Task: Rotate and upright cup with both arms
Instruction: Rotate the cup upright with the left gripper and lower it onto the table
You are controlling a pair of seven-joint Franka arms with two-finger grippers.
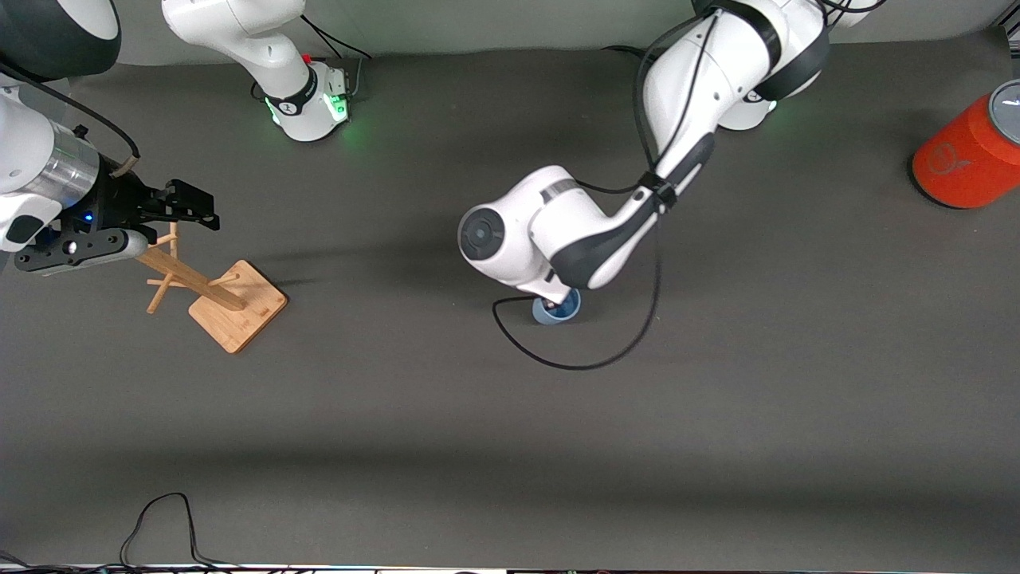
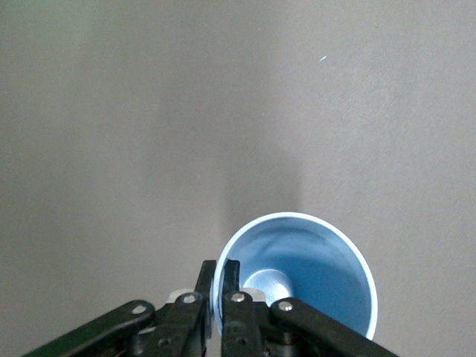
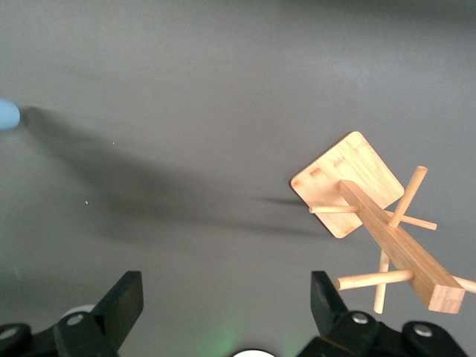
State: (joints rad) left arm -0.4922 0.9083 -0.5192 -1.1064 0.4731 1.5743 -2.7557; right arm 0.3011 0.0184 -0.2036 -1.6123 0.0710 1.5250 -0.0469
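Observation:
The light blue cup (image 1: 559,311) stands on the dark table near its middle, mouth up, mostly hidden under the left arm's wrist. In the left wrist view I look into the cup (image 2: 312,260). My left gripper (image 2: 221,277) is shut on its rim, one finger inside the wall and one outside. My right gripper (image 1: 190,209) is open and empty, up over the wooden rack at the right arm's end of the table. In the right wrist view its gripper (image 3: 227,297) frames bare table, and the cup (image 3: 6,115) shows as a blue patch at the picture's edge.
A wooden peg rack (image 1: 231,301) on a square base stands under the right gripper, also in the right wrist view (image 3: 372,201). A large orange cylinder (image 1: 964,159) lies at the left arm's end. The left arm's black cable (image 1: 586,365) hangs in a loop beside the cup.

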